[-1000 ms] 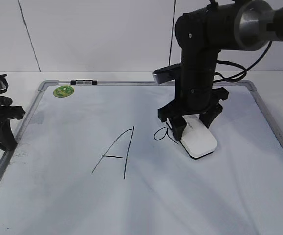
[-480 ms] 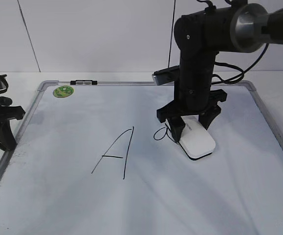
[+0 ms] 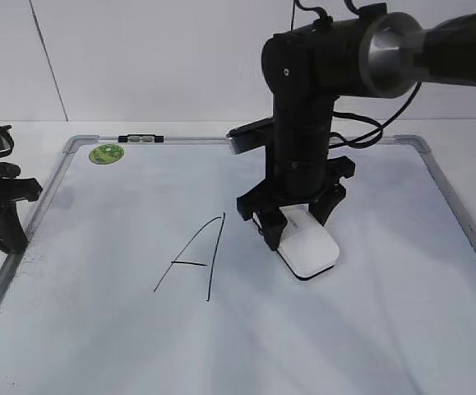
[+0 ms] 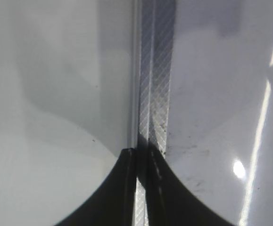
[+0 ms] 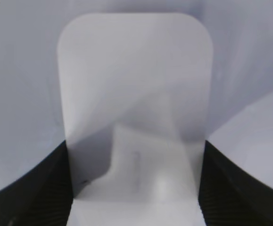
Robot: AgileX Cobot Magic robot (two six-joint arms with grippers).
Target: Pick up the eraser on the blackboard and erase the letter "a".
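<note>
The right gripper (image 3: pixel 293 216) fingers clamp the white, round-cornered eraser (image 3: pixel 307 251) flat on the blackboard (image 3: pixel 98 329), frame centre; left gripper (image 4: pixel 141 188) fingers look closed together.

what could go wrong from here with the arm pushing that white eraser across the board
1. The big black marker capital A sits just left of the white oblong plastic eraser; sweeping much further that way might smear it.
2. The right gripper hides the spot where the small a should be, so leftover strokes cannot be ruled out.
3. The right gripper seems to clamp only the eraser's rear end, so the eraser might twist or tilt off the white dry-erase board.
</note>
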